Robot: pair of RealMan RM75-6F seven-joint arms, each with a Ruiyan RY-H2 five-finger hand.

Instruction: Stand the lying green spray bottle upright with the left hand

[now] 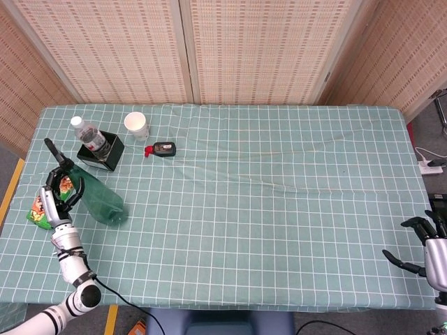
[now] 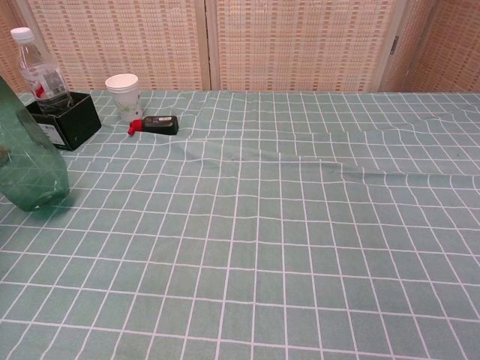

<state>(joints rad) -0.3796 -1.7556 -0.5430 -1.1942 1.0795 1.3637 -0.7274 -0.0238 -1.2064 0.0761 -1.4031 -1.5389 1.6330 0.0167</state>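
The left hand (image 1: pixel 57 199) has black fingers, a silver wrist and a black cable. The right hand (image 1: pixel 427 246) looks alike.

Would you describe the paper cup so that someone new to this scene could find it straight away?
Look to the far left part of the green checked tablecloth, near the woven screens. The paper cup stands upright there, between the black box that holds a clear water bottle and a small black device with a red tip. It is the only white, open-topped thing there.
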